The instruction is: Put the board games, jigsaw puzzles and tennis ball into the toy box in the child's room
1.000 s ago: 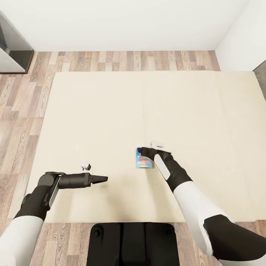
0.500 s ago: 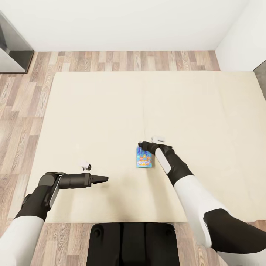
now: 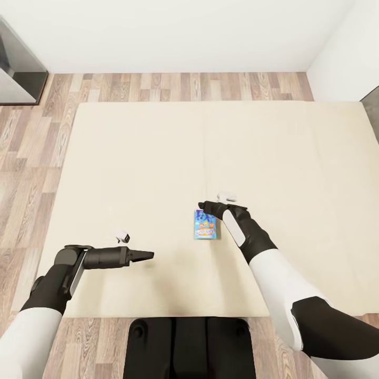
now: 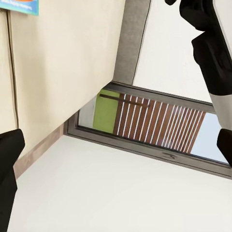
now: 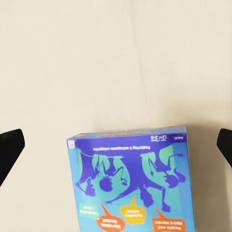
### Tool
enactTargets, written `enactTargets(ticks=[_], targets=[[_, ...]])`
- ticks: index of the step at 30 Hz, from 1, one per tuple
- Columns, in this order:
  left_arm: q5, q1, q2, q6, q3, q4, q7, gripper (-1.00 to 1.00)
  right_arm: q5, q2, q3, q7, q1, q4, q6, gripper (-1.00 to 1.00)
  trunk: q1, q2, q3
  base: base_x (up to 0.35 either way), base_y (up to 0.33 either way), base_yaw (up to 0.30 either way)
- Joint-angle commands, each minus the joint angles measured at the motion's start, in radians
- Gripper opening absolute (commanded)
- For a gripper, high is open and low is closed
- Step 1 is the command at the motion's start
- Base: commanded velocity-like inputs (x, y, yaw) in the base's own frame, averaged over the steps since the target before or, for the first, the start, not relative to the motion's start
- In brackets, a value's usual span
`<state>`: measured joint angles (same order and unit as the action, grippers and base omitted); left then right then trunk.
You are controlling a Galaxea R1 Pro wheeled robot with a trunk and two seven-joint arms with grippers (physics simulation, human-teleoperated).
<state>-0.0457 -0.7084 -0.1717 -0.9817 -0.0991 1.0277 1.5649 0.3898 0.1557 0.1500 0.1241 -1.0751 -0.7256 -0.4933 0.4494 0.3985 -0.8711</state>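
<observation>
A small, flat, mostly blue cartoon-printed board game box (image 3: 205, 225) (image 5: 131, 180) lies flat on the wide beige two-part mattress of the bed (image 3: 158, 158). The right gripper (image 3: 202, 207) hangs just above its far edge, jaws spread wide and empty. The left gripper (image 3: 147, 255) hovers well apart, jaws spread wide open on nothing.

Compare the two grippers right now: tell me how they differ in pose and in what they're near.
The right gripper hangs just past the far end of the small blue board game on the bed, its fingertips spread wide at the edges of the right wrist view. The left gripper points sideways across bare mattress, well away from the game; it is wide open too. Both are dark and hold nothing.
</observation>
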Motion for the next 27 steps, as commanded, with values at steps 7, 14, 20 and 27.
enactTargets(ticks=[7, 14, 20, 27], targets=[[-0.005, 0.000, 0.000, -0.011, -0.001, 0.000, 0.006, 1.00, 0.010, 0.001, 0.005, 0.011, 0.001, -0.001, -0.002, 1.00, 0.001, 0.002, -0.001, 0.000, 0.000, 0.000], [-0.005, 0.000, 0.000, -0.011, -0.001, 0.000, 0.006, 1.00, 0.009, 0.004, 0.010, 0.020, 0.001, 0.000, -0.003, 1.00, 0.001, 0.002, -0.001, 0.000, 0.000, 0.000], [-0.005, 0.000, 0.000, -0.011, -0.002, 0.000, 0.006, 1.00, 0.008, 0.005, 0.011, 0.052, 0.001, -0.001, -0.005, 1.00, 0.001, 0.002, -0.001, 0.000, 0.000, 0.000], [-0.004, 0.000, -0.002, -0.010, -0.003, 0.000, 0.006, 1.00, 0.008, 0.006, 0.011, 0.069, 0.000, -0.001, -0.006, 1.00, 0.001, 0.002, -0.001, 0.000, 0.000, 0.000]])
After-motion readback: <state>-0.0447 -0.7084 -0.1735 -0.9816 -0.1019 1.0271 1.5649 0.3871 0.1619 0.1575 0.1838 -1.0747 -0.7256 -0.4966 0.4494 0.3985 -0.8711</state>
